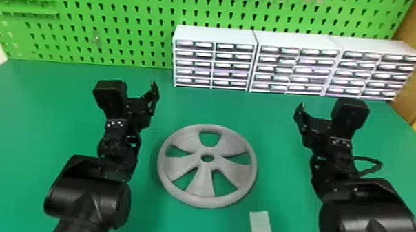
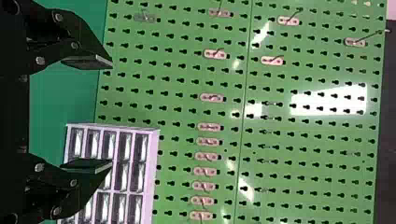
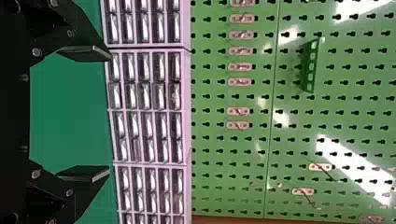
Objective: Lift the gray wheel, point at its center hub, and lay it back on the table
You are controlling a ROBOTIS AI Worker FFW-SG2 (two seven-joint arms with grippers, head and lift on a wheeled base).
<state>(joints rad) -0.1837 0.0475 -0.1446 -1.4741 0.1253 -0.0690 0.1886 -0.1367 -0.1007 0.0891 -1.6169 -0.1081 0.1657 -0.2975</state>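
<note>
The wheel [image 1: 180, 167] is lying flat on the tabletop [image 1: 282, 129], between the left jaws and the right jaws and nearer the robot than either. Its hub [image 1: 207, 162] is facing up, and neither pair is touching its rim [image 1: 162, 166]. Both pairs are standing apart with nothing in them, their fingertips pointing forward toward the pegboard [image 2: 177, 74].

The step in hand is seemingly the approach for the lift. Doing it well is probably calling for the left arm [image 1: 88, 193] and the right arm [image 1: 367, 210] to be coming back and down together, each pair aiming at its own side of the rim, level with the hub. The jaws are likely needing to be tilting downward, one finger going outside the rim and one into an opening between the spokes [image 1: 202, 187]. Closing early is risking pushing the wheel sideways; closing both sides evenly and lifting slowly is keeping it level. If one arm is to be pointing at the hub, the other is needing a firm hold first, or the wheel is liable to be swinging.

Nearer the robot than both jaws, a white strip [image 1: 262, 231] is lying just beside the wheel's path. Beyond the jaws, the drawer units [image 1: 215, 36] are standing against the pegboard.
</note>
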